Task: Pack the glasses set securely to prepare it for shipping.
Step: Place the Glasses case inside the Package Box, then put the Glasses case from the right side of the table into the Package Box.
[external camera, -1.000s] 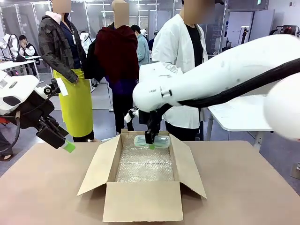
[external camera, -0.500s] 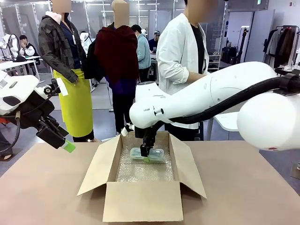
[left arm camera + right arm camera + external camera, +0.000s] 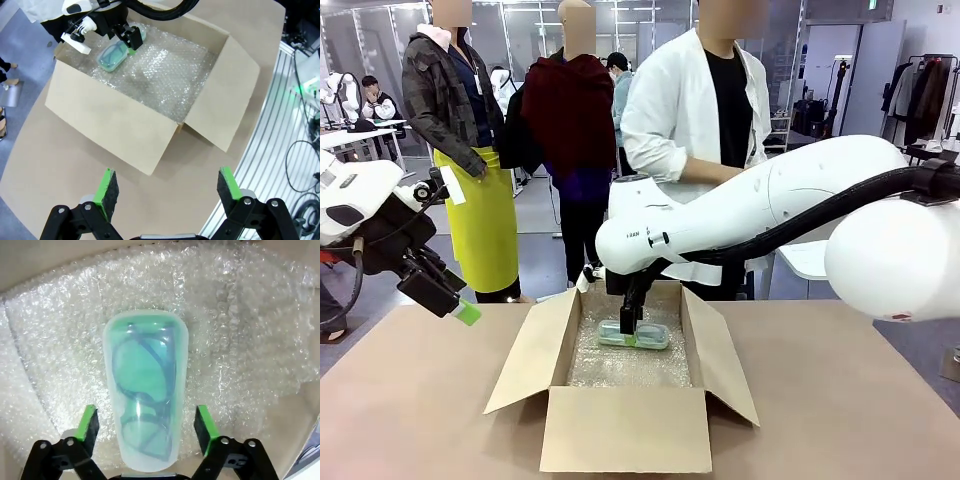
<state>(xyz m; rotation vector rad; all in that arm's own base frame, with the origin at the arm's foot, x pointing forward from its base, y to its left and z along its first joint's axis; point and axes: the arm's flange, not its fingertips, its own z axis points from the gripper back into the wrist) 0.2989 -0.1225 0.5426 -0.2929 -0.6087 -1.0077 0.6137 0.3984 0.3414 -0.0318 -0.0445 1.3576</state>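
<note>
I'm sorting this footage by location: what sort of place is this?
Likely a robotics lab, not a shipping room: a white robot arm reaches into a cardboard box, loose cables trail on the floor, and white work tables stand behind.

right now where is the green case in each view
front: green case mid picture, at the far end of the box.
left wrist: green case upper left, inside the box.
right wrist: green case centre, lying between the open fingers of the right gripper.
shared landmark: the bubble wrap under the case.
</note>
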